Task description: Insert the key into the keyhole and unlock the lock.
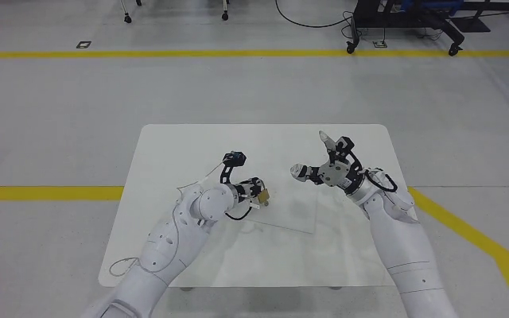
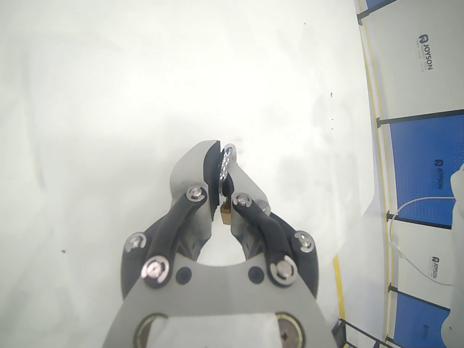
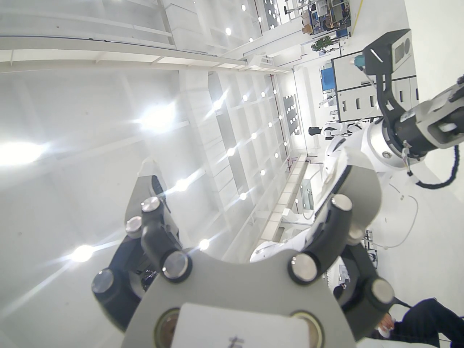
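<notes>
From where I stand, the left gripper [image 1: 258, 193] sits just left of the middle of the top view, low over the white counter [image 1: 199, 151]. Its jaws are closed on a flat, dimpled silver piece that I take for the key [image 2: 225, 168]. Just behind it, between the jaws, a small brass block peeks out, probably the lock [image 2: 224, 216]; from above it is plainly a brass block at the jaw tips. Pinching the flat faces makes sense to me, since that grip should let the wrist twist the piece without it slipping.

The right gripper [image 1: 310, 153] hangs right of centre, well apart from the other. It is tipped upward so its own camera looks at the ceiling, and its jaws are spread wide and empty. I'd guess it's kept out of the way, or ready to steady the lock.

The pads cover the join, so I can't tell whether the key already sits in the keyhole. I can't make out the keyhole or a shackle, nor whether the brass touches the counter
</notes>
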Robot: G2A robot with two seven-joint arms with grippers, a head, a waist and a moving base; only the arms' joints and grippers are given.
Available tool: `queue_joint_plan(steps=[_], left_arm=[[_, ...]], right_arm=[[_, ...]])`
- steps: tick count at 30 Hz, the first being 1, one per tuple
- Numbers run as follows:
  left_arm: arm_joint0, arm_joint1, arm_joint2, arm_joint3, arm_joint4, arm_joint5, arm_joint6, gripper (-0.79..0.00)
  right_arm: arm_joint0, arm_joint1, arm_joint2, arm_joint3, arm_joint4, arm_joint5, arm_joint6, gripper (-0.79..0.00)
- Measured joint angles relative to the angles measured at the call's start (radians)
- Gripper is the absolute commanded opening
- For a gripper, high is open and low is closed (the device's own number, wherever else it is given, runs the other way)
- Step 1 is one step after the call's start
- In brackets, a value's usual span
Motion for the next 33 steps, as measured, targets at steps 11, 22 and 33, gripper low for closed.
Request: queue_joint_plan(steps=[11, 22, 33], left_arm=[[0.038, 0.026, -0.090, -0.076, 0.000, -0.028, 0.036, 0.000], [0.220, 0.111, -0.382, -0.370, 0.068, -0.068, 0.094, 0.000], [0.261, 0.127, -0.452, -0.405, 0.077, -0.095, 0.115, 0.000]], right_arm=[[0.000, 0.000, 0.000, 0.000, 0.000, 0.000, 0.000, 0.000], [0.000, 0.000, 0.000, 0.000, 0.000, 0.000, 0.000, 0.000], [0.000, 0.000, 0.000, 0.000, 0.000, 0.000, 0.000, 0.000]])
